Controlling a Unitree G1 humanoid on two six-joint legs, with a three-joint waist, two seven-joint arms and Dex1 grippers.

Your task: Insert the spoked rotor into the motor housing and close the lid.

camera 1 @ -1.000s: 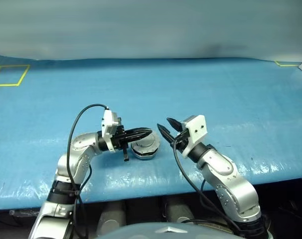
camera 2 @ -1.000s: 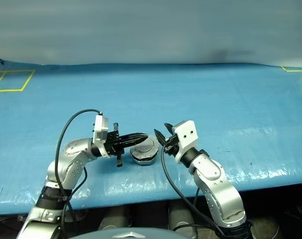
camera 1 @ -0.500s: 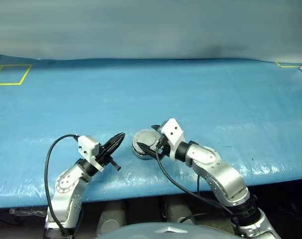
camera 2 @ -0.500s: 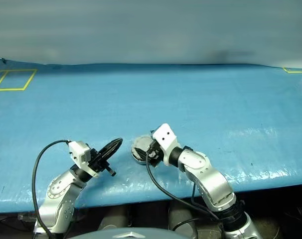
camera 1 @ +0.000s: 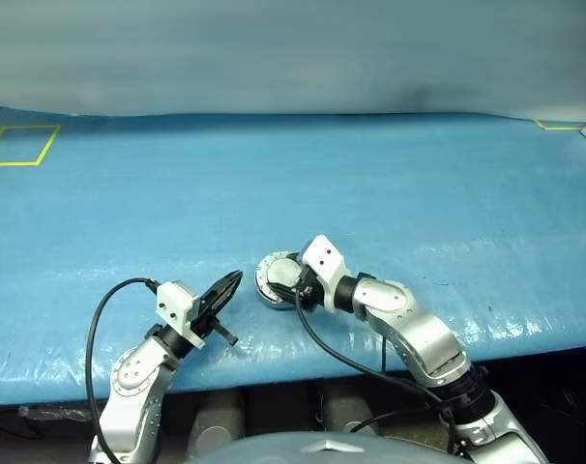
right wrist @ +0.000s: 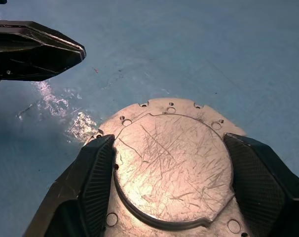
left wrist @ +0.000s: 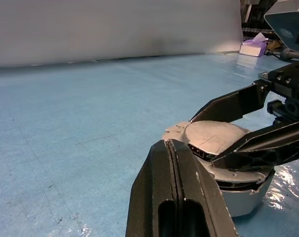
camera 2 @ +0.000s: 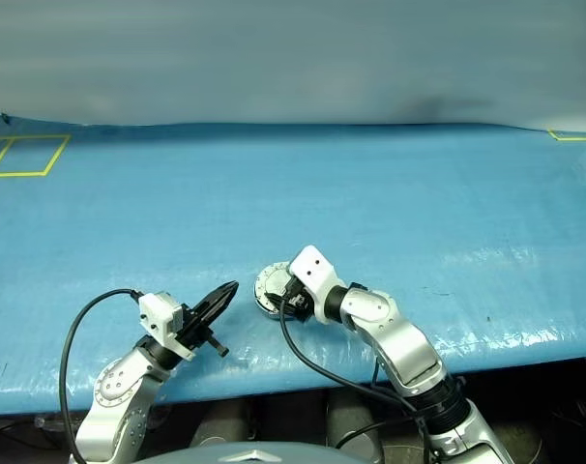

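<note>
The motor housing [camera 1: 272, 281] stands on the blue table near its front edge. The lid [right wrist: 169, 168], a scratched grey disc, lies flat on top of it. My right gripper [camera 1: 285, 281] reaches in from the right, and its fingers [right wrist: 93, 182] lie against the lid's two sides. The left wrist view shows those fingers over the lid [left wrist: 213, 136]. My left gripper [camera 1: 232, 280] is shut on nothing and points at the housing from a short way off to its left. The spoked rotor is out of view.
The blue cover [camera 1: 390, 184] stretches far behind and to both sides. A yellow taped square [camera 1: 17, 145] marks the far left corner. A pale box [left wrist: 253, 47] sits at the far right. The table's front edge [camera 1: 274, 367] runs just below both grippers.
My left gripper drew back from the housing, leftward and down toward the front edge. My right gripper swung in from the right and now has its fingers either side of the lid.
</note>
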